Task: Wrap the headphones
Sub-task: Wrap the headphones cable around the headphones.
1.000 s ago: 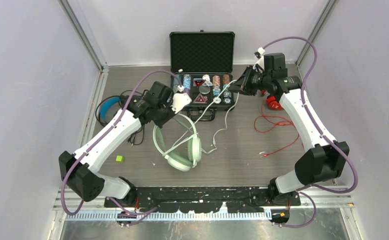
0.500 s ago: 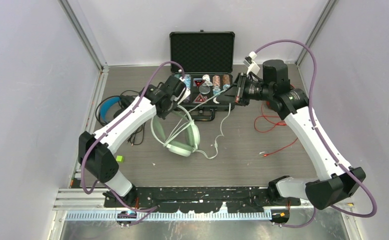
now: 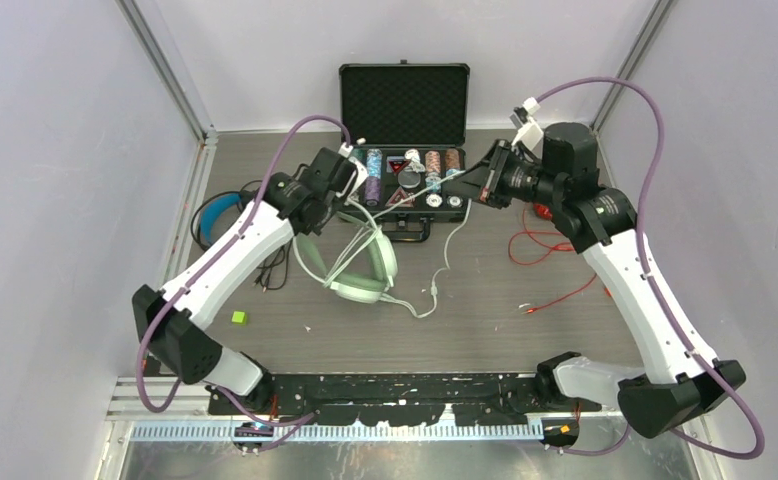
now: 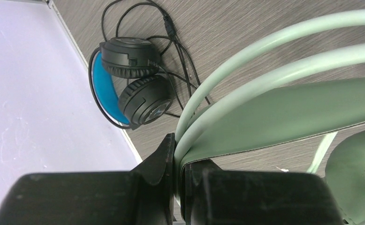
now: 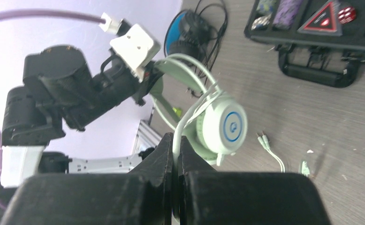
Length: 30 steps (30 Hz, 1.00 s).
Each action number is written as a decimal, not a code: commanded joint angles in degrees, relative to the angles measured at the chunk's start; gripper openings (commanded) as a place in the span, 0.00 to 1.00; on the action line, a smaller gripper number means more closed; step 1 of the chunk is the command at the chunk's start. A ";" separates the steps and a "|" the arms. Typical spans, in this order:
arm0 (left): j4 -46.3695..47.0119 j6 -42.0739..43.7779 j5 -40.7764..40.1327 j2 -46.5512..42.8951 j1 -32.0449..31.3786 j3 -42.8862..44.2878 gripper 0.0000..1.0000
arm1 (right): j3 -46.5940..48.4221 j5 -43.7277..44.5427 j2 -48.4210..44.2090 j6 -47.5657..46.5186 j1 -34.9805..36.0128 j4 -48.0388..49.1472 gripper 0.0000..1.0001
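The pale mint-green headphones (image 3: 358, 288) hang tilted over the table, with my left gripper (image 3: 349, 206) shut on the headband (image 4: 284, 112). Their white cable (image 3: 410, 197) runs taut to my right gripper (image 3: 470, 179), which is shut on it near the case. The cable's slack end and plugs (image 5: 266, 140) lie on the table. Black headphones with a blue-lined headband (image 3: 215, 214) lie at the left wall with their black cable. Red headphones (image 3: 546, 208) are partly hidden behind my right arm, and their red cable (image 3: 555, 262) is spread out on the table.
An open black case (image 3: 405, 75) with poker chips stands at the back centre, just behind both grippers. A small green cube (image 3: 238, 317) lies near the left arm. Grey walls close in left, right and behind.
My left gripper has carried the mint headphones a little back and left. The right arm has swung its elbow out to the right, and the white cable now runs tight between the grippers.
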 commanded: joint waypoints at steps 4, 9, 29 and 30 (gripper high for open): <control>-0.08 0.92 -1.20 -5.84 0.86 -2.57 0.00 | 1.47 6.38 -3.75 -0.65 -2.12 2.54 0.01; 0.99 0.70 -1.34 -5.72 0.93 -3.40 0.00 | 0.62 -2.59 -2.90 2.76 -1.88 7.46 0.01; -1.95 -24.27 12.25 2.23 11.96 7.32 0.00 | -2.91 6.20 0.61 15.13 22.13 22.39 0.01; -1.09 -25.68 13.67 1.89 12.65 7.33 0.00 | -3.10 6.80 1.42 14.73 23.62 22.62 0.01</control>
